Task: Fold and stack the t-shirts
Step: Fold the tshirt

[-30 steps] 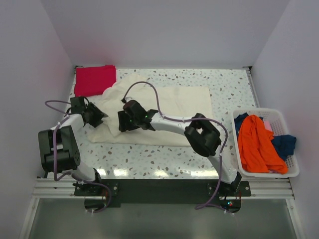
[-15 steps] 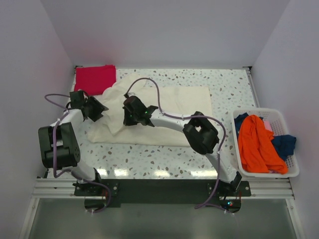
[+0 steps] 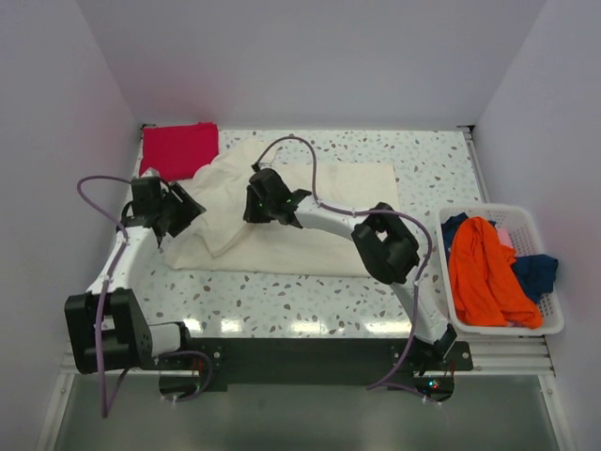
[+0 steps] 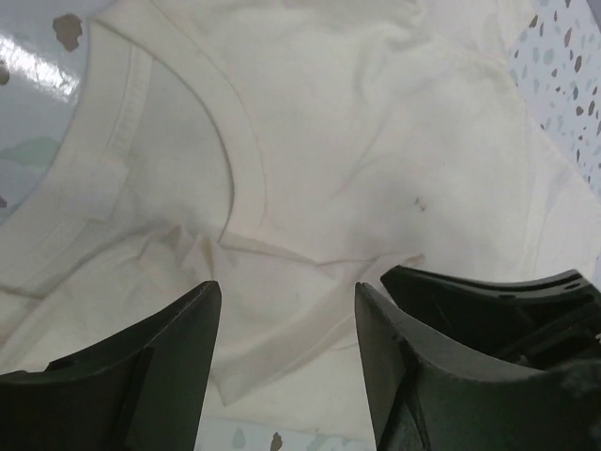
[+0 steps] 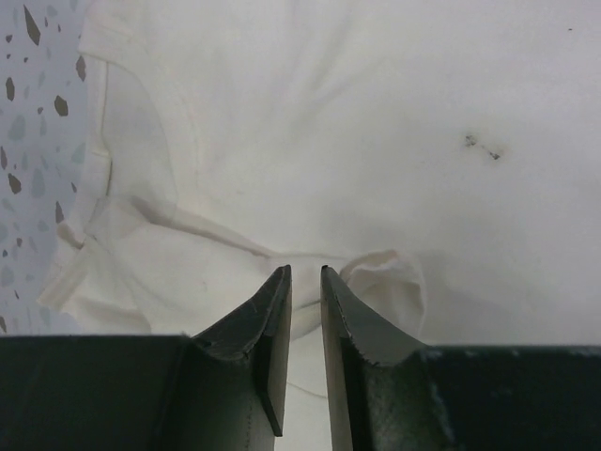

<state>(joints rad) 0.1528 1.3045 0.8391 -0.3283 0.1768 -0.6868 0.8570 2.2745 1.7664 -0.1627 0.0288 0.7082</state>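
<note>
A large cream t-shirt (image 3: 329, 211) lies partly folded across the middle of the table, its left part bunched over itself. A folded red t-shirt (image 3: 178, 148) sits at the far left corner. My left gripper (image 3: 188, 209) hovers at the cream shirt's left edge. In the left wrist view this gripper (image 4: 286, 291) is open, with the collar (image 4: 235, 141) beyond it and nothing between the fingers. My right gripper (image 3: 254, 209) is over the bunched left part. In the right wrist view its (image 5: 304, 271) jaws stand a narrow gap apart above a small fold of cloth (image 5: 390, 282), gripping nothing.
A white basket (image 3: 498, 211) at the right edge holds an orange t-shirt (image 3: 484, 272) and a blue one (image 3: 537, 272). White walls close in the table on three sides. A small dark speck (image 5: 481, 146) marks the cream cloth.
The right gripper has moved toward the far side of the table. The left arm has stretched out. The right gripper has shifted up and right over the cream shirt.
</note>
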